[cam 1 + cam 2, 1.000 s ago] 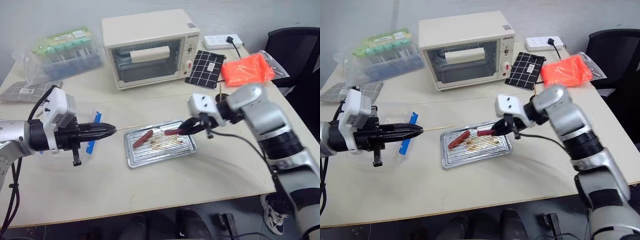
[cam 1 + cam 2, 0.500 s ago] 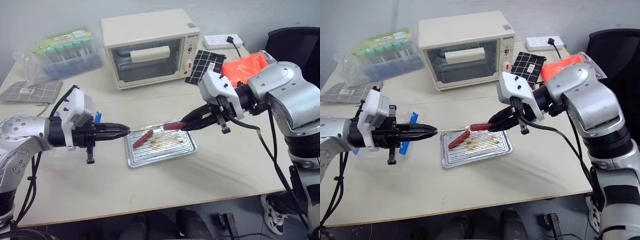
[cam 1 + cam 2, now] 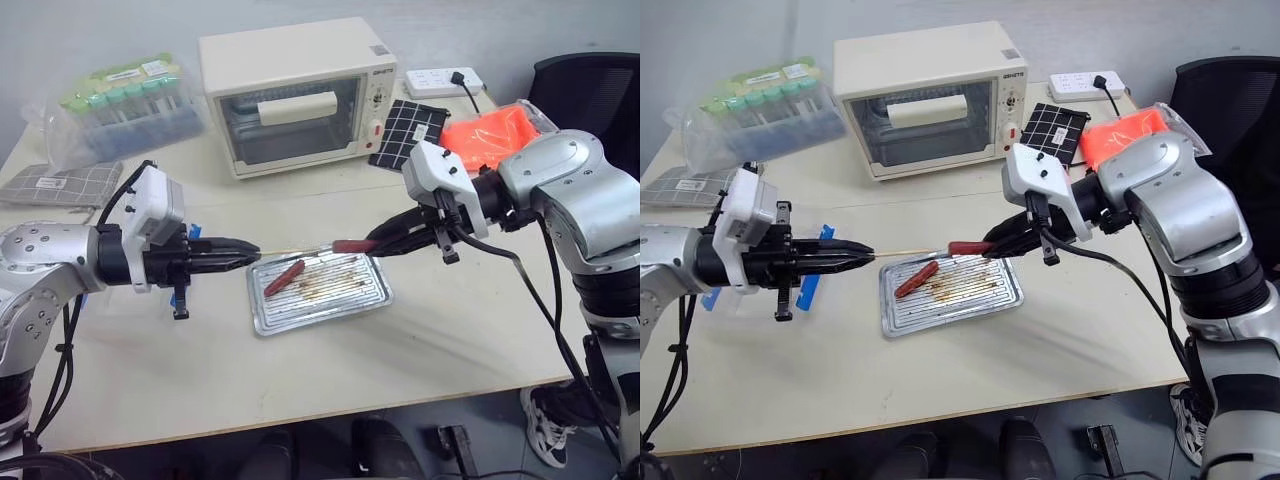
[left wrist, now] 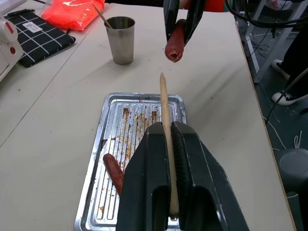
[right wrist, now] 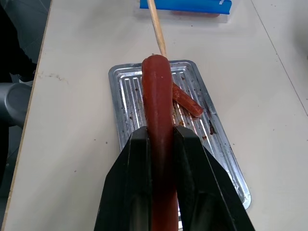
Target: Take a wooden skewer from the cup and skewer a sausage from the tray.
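Currently the wooden skewer (image 4: 165, 113) is clamped between the closed fingers of the left pincer (image 3: 250, 265), its free length pointing toward the sausage (image 5: 157, 101), which the right pincer (image 3: 378, 242) grips along its sides with the jaws closed to the sausage's width. Both items are held in the air above the tray (image 3: 372, 297); in the left wrist view the skewer tip stands just short of the sausage's rounded end, near but apart, and roughly in line with it. The skewer is judged light, stiff along its length but easily snapped by side load, so a hold close to the working length limits flex. The sausage is judged soft, smooth and possibly greasy; a grip well back from the entry end leaves room for the point, but excess squeeze could deform or split it. A shorter, darker sausage (image 3: 284, 277) lies on the ridged tray bottom. The cup (image 4: 120, 39) stands on the tabletop (image 3: 330, 360) beyond the tray, with a spare stick (image 4: 101, 15) leaning in it. The skewer's rear end shows between the left pincer's fingers, but the sausage's rear end is covered by the right fingers, so the remaining length of the sausage cannot be read.
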`<action>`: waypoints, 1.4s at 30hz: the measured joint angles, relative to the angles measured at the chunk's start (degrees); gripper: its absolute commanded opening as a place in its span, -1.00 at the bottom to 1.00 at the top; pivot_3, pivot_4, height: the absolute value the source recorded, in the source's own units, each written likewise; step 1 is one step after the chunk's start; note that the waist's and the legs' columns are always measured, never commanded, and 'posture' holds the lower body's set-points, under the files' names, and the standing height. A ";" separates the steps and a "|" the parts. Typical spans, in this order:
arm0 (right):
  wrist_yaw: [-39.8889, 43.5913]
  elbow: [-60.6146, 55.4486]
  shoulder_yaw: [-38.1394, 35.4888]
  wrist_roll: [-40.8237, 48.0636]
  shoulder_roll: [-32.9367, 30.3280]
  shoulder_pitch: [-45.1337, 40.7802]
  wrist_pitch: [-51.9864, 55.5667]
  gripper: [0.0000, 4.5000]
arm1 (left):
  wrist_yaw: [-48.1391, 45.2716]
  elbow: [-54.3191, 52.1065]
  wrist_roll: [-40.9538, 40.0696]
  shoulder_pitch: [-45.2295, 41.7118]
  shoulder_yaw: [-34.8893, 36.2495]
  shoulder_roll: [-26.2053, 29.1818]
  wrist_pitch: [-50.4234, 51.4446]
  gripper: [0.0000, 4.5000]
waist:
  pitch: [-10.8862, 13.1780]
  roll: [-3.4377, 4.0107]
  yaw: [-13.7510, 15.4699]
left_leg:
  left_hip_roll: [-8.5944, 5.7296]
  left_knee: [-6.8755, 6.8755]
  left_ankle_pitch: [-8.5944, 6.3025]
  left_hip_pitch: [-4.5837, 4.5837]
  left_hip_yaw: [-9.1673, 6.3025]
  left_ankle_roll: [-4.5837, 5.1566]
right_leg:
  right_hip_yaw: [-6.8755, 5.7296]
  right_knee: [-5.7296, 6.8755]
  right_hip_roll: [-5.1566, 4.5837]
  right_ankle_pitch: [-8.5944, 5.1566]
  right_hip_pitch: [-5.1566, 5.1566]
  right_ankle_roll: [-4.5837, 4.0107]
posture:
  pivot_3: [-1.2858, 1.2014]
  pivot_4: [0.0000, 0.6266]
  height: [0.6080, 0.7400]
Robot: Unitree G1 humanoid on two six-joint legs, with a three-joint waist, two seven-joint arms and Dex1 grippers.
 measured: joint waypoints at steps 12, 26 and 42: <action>-0.35 0.38 0.26 -0.10 0.00 1.61 -1.10 -0.74 | -0.05 -1.48 -0.16 -1.49 -0.86 -0.21 0.05 -1.00 | 0.00 0.00 0.00 | 0.00 0.01 0.00 0.00 0.01 0.00 | 0.00 0.02 0.00 0.00 0.00 0.00 | 0.03 -0.52 1.00; -0.64 -0.47 0.25 0.22 -0.01 1.66 -0.49 -0.74 | -1.21 -0.78 0.32 -1.86 -1.72 -0.37 -0.49 -1.00 | 0.00 0.00 0.00 | 0.00 0.02 0.00 0.00 0.01 0.00 | 0.00 0.02 0.00 0.00 0.00 0.00 | 0.03 -0.52 1.00; -0.70 -1.06 0.12 0.34 -0.43 1.64 0.43 -0.74 | -0.78 0.83 1.22 -3.14 -2.34 -1.92 -1.14 -1.00 | 0.00 0.00 0.00 | -0.01 0.04 0.00 0.00 0.01 0.00 | 0.00 0.07 0.00 0.00 0.00 0.00 | 0.03 -0.52 1.00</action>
